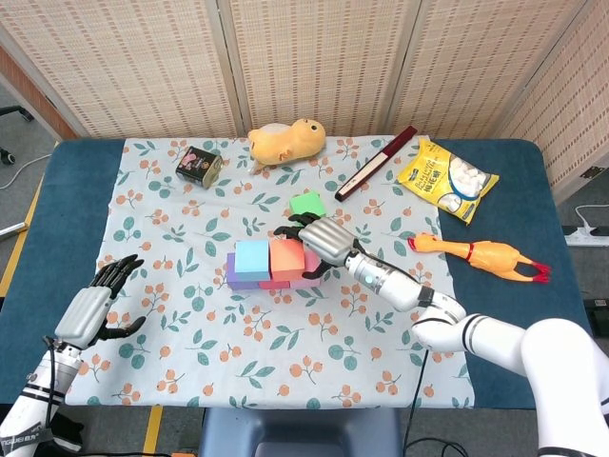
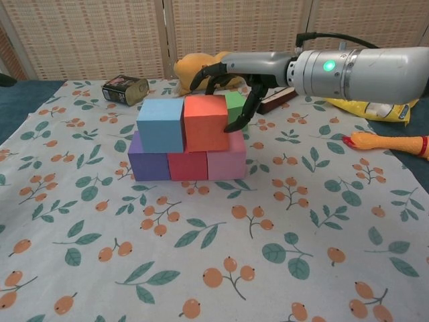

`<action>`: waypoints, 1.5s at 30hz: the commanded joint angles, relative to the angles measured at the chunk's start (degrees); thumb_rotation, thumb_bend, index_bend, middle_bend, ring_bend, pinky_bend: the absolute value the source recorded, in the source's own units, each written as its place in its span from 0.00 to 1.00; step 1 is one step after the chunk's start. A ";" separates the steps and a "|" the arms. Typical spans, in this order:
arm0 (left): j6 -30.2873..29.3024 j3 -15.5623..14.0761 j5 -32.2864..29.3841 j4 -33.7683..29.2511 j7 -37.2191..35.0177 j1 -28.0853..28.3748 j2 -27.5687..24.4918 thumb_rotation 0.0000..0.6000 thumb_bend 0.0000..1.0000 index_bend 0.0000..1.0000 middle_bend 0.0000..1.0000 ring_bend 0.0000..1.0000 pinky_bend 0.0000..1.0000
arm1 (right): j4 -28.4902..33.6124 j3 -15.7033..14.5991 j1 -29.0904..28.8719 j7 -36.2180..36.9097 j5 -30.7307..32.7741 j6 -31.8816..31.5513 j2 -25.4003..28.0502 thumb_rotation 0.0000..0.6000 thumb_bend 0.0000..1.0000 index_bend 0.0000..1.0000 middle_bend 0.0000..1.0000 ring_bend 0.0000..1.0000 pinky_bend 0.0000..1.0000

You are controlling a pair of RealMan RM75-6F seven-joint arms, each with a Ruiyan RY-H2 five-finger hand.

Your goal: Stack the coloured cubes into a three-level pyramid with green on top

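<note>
Placement of the second level was the step in hand: the right hand had its fingers curled over the orange cube, thumb down its right face, with the cube seated on the bottom row beside the blue cube, the two touching or very nearly so. That bottom row ran purple cube, red cube, pink cube, set tight together on the floral cloth. By my judgement the pyramid was two-thirds built, with only the top left to do. The next move called for letting go of the orange cube without nudging it, then reaching for the green cube, which lay on the cloth just behind the stack and close under the right hand, and setting it centred over the seam between blue and orange. The cubes looked matte and soft-edged, like foam, so likely light and easy to knock askew. The left hand hovered well apart at the near left corner, fingers spread, holding nothing.
</note>
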State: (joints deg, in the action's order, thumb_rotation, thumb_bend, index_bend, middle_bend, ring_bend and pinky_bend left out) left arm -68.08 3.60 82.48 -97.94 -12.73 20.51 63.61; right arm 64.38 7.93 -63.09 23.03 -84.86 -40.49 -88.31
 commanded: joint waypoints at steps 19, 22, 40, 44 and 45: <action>0.46 -0.35 0.53 0.69 -1.40 0.17 0.21 1.00 0.30 0.06 0.00 0.00 0.06 | -0.97 0.44 -0.13 -0.63 0.67 -0.26 -1.04 1.00 0.12 0.13 0.32 0.09 0.11; 0.55 -0.39 0.52 0.66 -1.38 0.19 0.15 1.00 0.30 0.06 0.00 0.00 0.06 | -0.96 0.59 -0.09 -0.74 0.94 -0.22 -0.98 1.00 0.12 0.13 0.32 0.09 0.11; 0.56 -0.62 0.61 0.93 -1.80 0.09 0.21 1.00 0.30 0.06 0.00 0.00 0.06 | -0.66 1.00 -0.10 -2.47 2.08 0.35 -1.64 1.00 0.12 0.12 0.32 0.09 0.10; 0.59 -0.64 0.63 1.13 -2.14 0.08 0.24 1.00 0.30 0.06 0.00 0.00 0.06 | -0.77 1.14 -0.14 -2.78 2.35 0.50 -1.88 1.00 0.12 0.12 0.32 0.09 0.09; 0.59 -0.65 0.64 1.20 -2.18 0.08 0.26 1.00 0.30 0.06 0.00 0.00 0.06 | -0.81 1.18 -0.16 -2.85 2.44 0.56 -1.95 1.00 0.12 0.12 0.32 0.08 0.09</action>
State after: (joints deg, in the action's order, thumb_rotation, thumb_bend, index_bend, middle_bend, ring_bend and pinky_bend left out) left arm -67.49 2.96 83.11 -96.74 -14.90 20.59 63.87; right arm 63.58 9.10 -63.24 20.17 -82.43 -39.94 -90.26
